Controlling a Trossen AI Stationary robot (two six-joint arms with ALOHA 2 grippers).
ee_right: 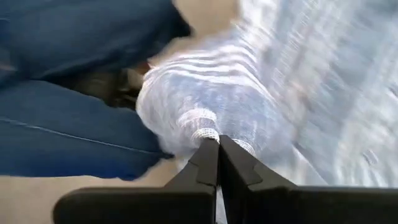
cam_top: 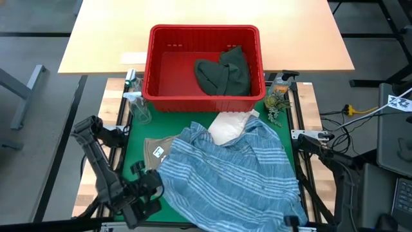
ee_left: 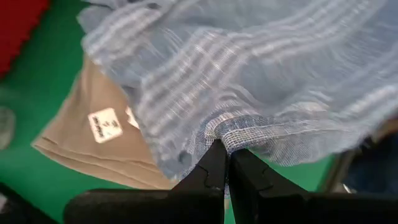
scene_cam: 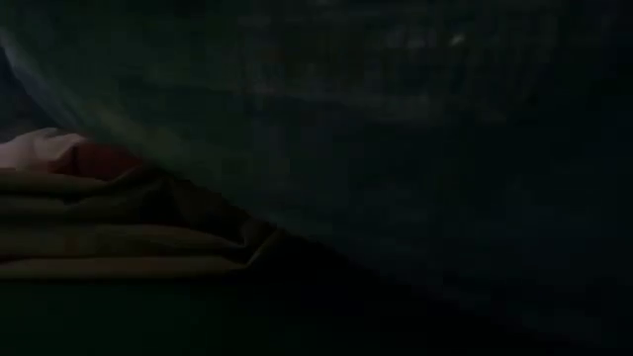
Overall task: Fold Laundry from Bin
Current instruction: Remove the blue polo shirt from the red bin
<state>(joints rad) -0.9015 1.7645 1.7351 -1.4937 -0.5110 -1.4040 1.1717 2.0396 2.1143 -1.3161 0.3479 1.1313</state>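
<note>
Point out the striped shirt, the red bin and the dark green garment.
blue-white striped shirt (cam_top: 232,171), high view, on the middle of the spread cloth.
red bin (cam_top: 204,30), high view, on its far rim.
dark green garment (cam_top: 225,74), high view, on the middle of the heap inside the bin.

the overhead picture was bright and evenly lit, with soft shadows only. the table-level picture was almost black, covered by cloth (scene_cam: 396,148), a faint pale patch at its left edge. the right wrist picture was smeared with blur across the striped shirt (ee_right: 298,74); the left wrist picture stayed fairly sharp.
</note>
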